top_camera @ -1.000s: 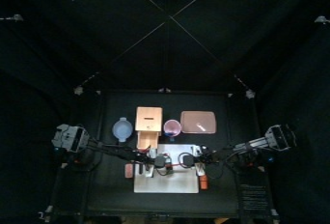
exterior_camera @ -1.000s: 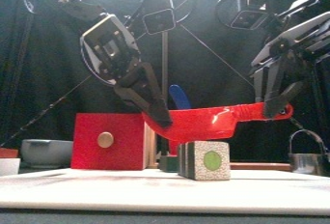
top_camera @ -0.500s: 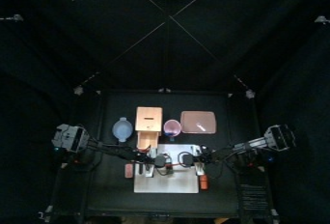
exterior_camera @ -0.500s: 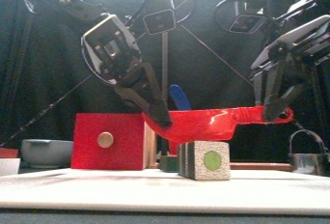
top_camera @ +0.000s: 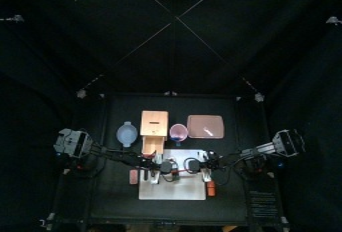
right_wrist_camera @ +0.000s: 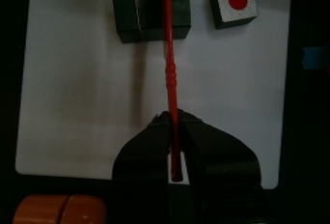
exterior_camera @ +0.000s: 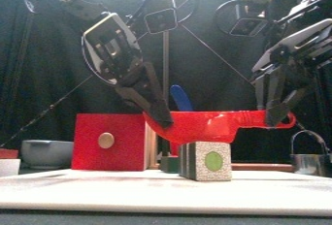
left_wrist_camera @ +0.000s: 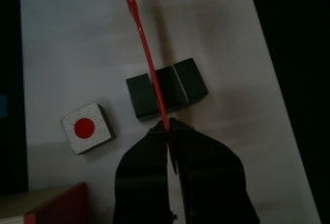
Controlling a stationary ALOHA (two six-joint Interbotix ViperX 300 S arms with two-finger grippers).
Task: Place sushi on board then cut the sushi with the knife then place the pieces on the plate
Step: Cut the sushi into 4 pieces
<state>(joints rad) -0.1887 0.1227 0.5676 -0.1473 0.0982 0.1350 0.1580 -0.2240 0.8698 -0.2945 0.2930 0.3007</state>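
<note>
Sushi (left_wrist_camera: 168,88): dark green blocks side by side on the board (left_wrist_camera: 252,93), with the red knife (exterior_camera: 208,124) held level above them. The knife is gripped at both ends, the left end effector (exterior_camera: 158,120) being closed tight on one end and the right end effector (exterior_camera: 277,112) on the other. A white piece (left_wrist_camera: 85,128) with a red spot is seen just beside the blocks. The plate (top_camera: 205,126) is set behind the board, apart from it.

Risks, as judged:
- If the two arms are not lowered together, the knife may be twisted or pulled from one grip.
- If the blade is brought down off the seam between blocks, the roll may be pushed aside or tipped rather than parted.
- The white piece may be knocked by a low end effector.

Hard to make out:
- Whether the speckled piece (exterior_camera: 208,159) with a green face in the front view is the white piece cannot be told.
- The gap between blade and sushi cannot be read from the top view
</note>
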